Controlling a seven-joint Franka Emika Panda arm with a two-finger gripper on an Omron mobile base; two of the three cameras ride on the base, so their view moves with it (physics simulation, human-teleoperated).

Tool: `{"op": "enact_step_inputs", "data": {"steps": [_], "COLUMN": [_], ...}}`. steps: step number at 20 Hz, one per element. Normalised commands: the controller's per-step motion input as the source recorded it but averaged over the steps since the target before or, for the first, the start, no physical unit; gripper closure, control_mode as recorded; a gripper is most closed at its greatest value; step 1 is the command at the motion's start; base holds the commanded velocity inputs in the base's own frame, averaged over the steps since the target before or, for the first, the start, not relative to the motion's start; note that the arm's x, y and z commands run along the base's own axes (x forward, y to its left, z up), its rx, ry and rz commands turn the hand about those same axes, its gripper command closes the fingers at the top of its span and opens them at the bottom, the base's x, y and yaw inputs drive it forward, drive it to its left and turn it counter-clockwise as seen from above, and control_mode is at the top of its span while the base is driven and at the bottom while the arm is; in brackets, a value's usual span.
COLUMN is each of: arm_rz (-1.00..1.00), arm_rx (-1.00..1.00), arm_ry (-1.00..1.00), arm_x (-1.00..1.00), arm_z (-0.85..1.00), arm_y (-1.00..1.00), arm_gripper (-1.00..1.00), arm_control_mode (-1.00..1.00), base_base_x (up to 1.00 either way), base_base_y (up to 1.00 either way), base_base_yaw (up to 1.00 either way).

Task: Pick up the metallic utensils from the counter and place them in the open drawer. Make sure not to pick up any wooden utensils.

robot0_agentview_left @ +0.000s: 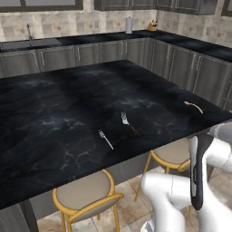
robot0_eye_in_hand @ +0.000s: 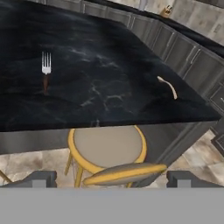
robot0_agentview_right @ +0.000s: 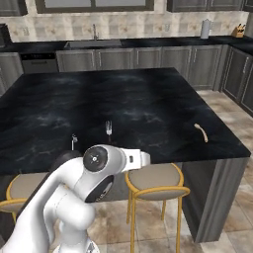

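Note:
On the black counter [robot0_agentview_left: 68, 104] lie two metallic utensils. A silver fork with a dark brown handle [robot0_agentview_left: 127, 122] [robot0_agentview_right: 108, 127] [robot0_eye_in_hand: 45, 72] rests near the front edge, and an all-silver fork [robot0_agentview_left: 106, 139] [robot0_agentview_right: 74, 141] lies left of it. A tan wooden spoon [robot0_agentview_left: 194, 106] [robot0_agentview_right: 200, 132] [robot0_eye_in_hand: 168, 86] sits near the right corner. My gripper [robot0_eye_in_hand: 111, 178] is open and empty, held off the counter's front edge above a stool and well short of the forks. The open drawer is out of view.
Yellow-framed stools [robot0_agentview_left: 86, 195] [robot0_eye_in_hand: 107, 146] stand under the counter's front overhang. Grey cabinets [robot0_agentview_left: 181, 68] and a second countertop with a sink [robot0_agentview_right: 94, 43] run along the back and right walls. My white arm [robot0_agentview_right: 94, 173] rises in front of the counter.

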Motion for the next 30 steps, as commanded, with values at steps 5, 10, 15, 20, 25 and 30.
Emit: {"op": "enact_step_inputs", "data": {"steps": [5,10,15,20,25,30], "arm_rz": [0.0,0.02,0.09,0.0,0.0,0.0], "arm_rx": [-0.16,-0.16,0.05,0.1,0.22,0.26], "arm_ry": [0.34,0.36,0.09,0.01,-0.01,0.0], "arm_x": [0.98,0.78,0.4,0.43,0.31,0.46], "arm_z": [0.88,0.79,-0.04,-0.21,-0.69,-0.86], "arm_y": [0.63,0.48,-0.03,0.15,0.58,0.56], "arm_gripper": [-1.0,-1.0,-1.0,-1.0,-1.0,-1.0], "arm_control_mode": [-1.0,-1.0,-1.0,-1.0,-1.0,-1.0], "base_base_x": [0.0,0.0,0.0,0.0,0.0,0.0], "base_base_y": [0.0,0.0,0.0,0.0,0.0,0.0], "base_base_yaw": [0.0,0.0,0.0,0.0,0.0,0.0]}}
